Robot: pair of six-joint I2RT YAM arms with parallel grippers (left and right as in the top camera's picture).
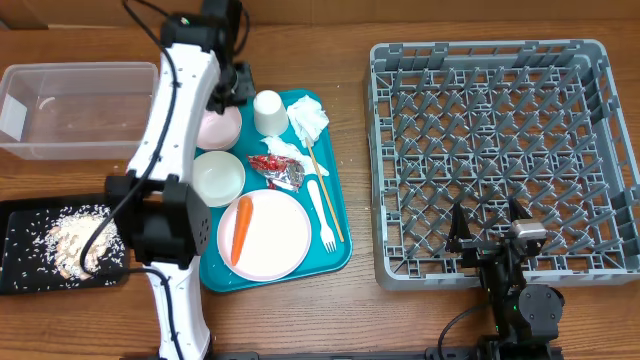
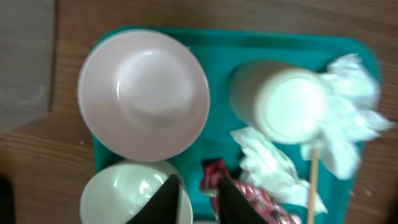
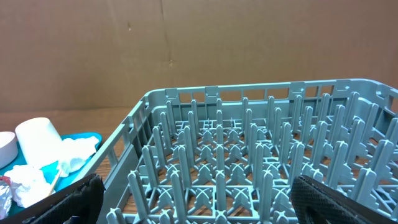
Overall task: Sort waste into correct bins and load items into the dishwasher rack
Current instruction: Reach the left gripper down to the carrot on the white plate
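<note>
Tub (image 1: 60, 110): on the table, at 10 o'clock from the teal tray (image 1: 335, 262).
Black tray (image 1: 20, 275): at 8 o'clock from the teal tray, with rice (image 1: 75, 240) on it.
Bowls (image 2: 143, 93): two, in the teal tray's 10 o'clock corner, one nearer than the other. They are likely stiff, smooth and slippery, so best taken by the rim.
Left pincer (image 2: 200, 202): over the teal tray's 12 o'clock end, tips partly spread with nothing between them. The wrapper's edge shows below the gap.
Carrot (image 1: 241, 228): on the plate (image 1: 280, 240), at its 9 o'clock side. It looks firm and round and may roll, so grip it mid-length.
Wrapper (image 1: 280, 170): tray centre, at 12 o'clock from the plate. Probably light, crinkly and easily crushed, so pinch its crumpled bulk.
Napkins (image 1: 308, 118): at 1 o'clock from the wrapper, soft and light.
Rack (image 1: 490, 48): at 3 o'clock from the teal tray.
Right pincer (image 1: 485, 225): spread wide and holding nothing, at the rack's 6 o'clock rim.
</note>
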